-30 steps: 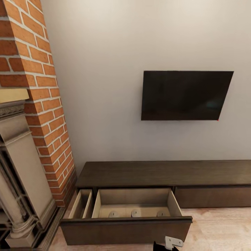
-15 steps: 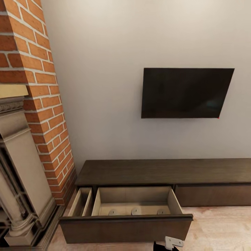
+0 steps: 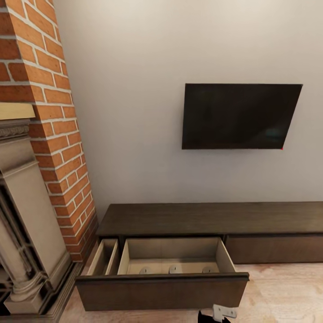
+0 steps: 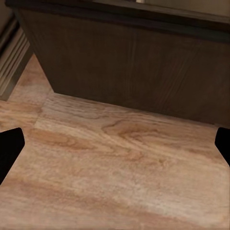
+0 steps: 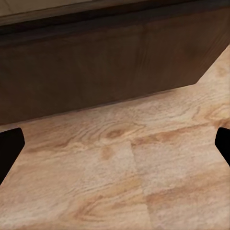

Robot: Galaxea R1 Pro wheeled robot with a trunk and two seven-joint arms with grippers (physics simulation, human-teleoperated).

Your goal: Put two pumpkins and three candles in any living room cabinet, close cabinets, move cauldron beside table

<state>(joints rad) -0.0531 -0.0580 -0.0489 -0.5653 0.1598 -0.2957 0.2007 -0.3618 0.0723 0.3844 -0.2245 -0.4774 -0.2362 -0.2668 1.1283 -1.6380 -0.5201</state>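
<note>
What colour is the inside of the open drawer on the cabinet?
Pale beige inside the open drawer, against the dark brown cabinet; clearest in the head view.

Long dark brown cabinet (image 3: 215, 218) stands against the pale wall (image 3: 134, 89), its flat top bare. Its left-end drawer (image 3: 172, 262) is pulled out over the light wood plank floor (image 3: 287, 291). Three candles (image 3: 175, 269) sit in a row just behind the drawer's front panel, only their tops visible. A black TV (image 3: 240, 115) hangs above. Brick fireplace (image 3: 40, 134) adjoins the cabinet's left end.
</note>
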